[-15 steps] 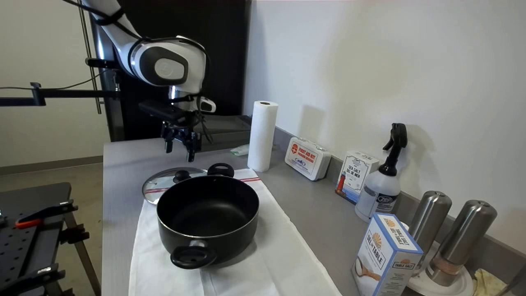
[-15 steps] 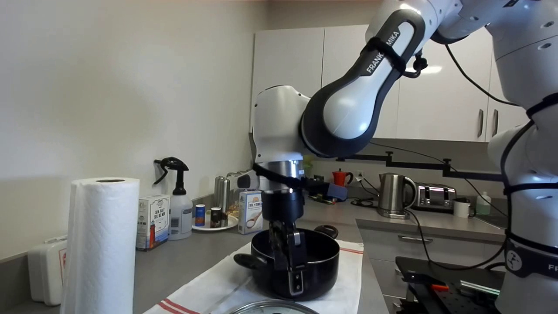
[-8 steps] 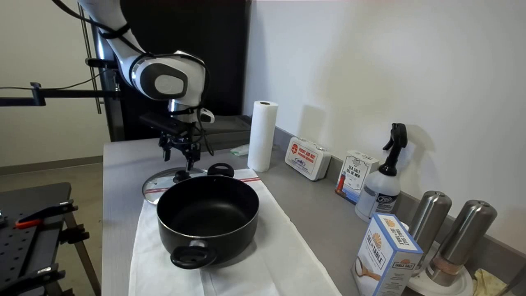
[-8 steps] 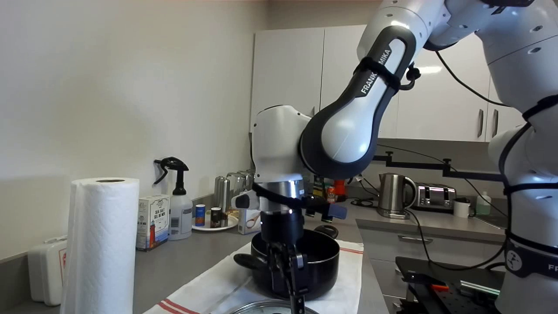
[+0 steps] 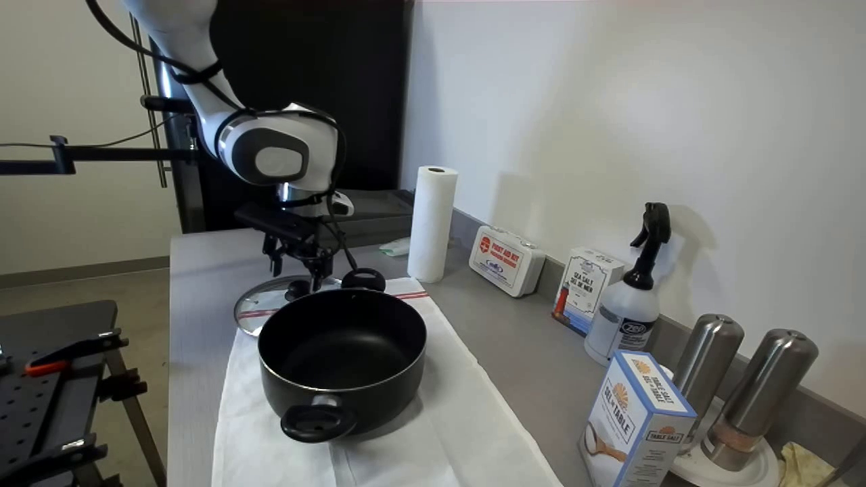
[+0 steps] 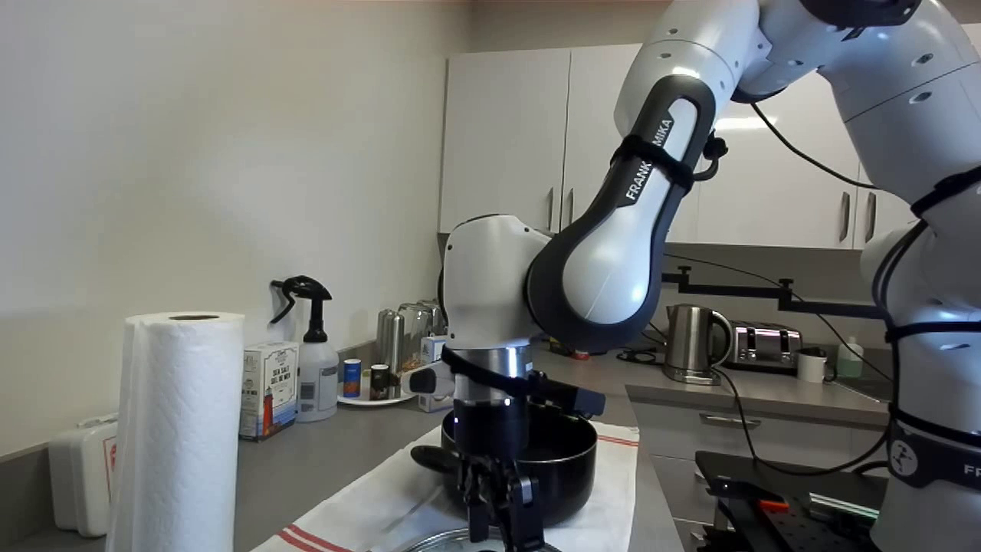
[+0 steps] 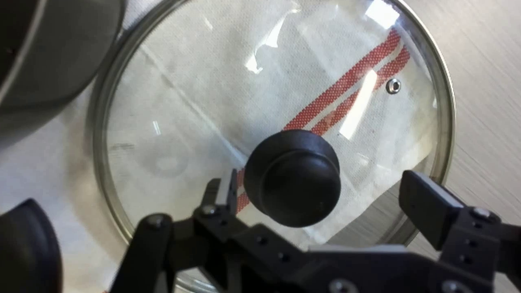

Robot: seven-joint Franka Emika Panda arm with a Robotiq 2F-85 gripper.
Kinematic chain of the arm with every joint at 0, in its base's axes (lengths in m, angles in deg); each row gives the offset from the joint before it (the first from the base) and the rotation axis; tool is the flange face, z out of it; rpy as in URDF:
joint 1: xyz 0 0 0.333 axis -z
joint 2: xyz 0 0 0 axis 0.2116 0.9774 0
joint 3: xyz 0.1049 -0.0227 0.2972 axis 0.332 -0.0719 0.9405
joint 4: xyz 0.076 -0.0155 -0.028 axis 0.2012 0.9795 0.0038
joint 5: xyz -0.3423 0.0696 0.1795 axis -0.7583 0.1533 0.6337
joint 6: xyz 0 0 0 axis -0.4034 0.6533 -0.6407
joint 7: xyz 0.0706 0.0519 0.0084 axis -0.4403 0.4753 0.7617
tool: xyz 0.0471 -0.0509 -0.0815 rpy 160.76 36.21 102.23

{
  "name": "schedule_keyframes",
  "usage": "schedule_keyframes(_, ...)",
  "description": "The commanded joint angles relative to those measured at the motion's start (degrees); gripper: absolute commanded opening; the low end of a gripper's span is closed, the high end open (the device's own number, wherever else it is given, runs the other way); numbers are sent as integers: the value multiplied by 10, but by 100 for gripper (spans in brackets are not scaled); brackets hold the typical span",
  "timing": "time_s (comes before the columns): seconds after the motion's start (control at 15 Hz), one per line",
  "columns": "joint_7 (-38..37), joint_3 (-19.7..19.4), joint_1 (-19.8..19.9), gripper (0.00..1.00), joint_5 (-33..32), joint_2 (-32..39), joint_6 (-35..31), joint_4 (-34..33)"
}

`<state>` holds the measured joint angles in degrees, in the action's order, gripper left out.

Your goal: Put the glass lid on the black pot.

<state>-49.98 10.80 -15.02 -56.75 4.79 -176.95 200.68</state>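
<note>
The glass lid (image 7: 183,101) lies flat, partly on the white towel and partly on the bare counter, its black knob (image 7: 301,187) upward. It also shows behind the pot in an exterior view (image 5: 260,304) and at the bottom edge of an exterior view (image 6: 441,544). The black pot (image 5: 345,338) stands upright and uncovered beside it; its wall shows in the wrist view (image 7: 81,49). My gripper (image 7: 320,175) is open just above the lid, its fingers on either side of the knob, the knob nearer the left finger. It also shows in both exterior views (image 5: 295,277) (image 6: 502,533).
A white towel (image 5: 460,406) lies under the pot. A paper towel roll (image 5: 433,223), first aid kit (image 5: 506,260), sea salt box (image 5: 585,287), spray bottle (image 5: 622,318) and table salt box (image 5: 632,419) stand along the wall. The pot's handle (image 5: 364,278) is close to the gripper.
My gripper has moved down, from well above the lid to around its knob's height, and stays open. The lid and the pot have not moved.
</note>
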Motion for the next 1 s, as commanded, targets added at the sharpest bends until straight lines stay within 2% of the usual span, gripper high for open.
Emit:
schedule_keyframes(0.0,23,13,16,100,1,22,-14,-13)
schedule_keyframes(0.13,27,15,20,100,1,27,-12,-16)
schedule_keyframes(0.2,31,16,22,75,1,29,-13,-17)
schedule_keyframes(0.33,37,18,26,68,1,31,-11,-19)
schedule_keyframes(0.67,44,23,33,30,1,30,-8,-26)
schedule_keyframes(0.8,48,28,36,25,4,25,-4,-25)
schedule_keyframes(0.93,51,35,40,25,10,13,9,-21)
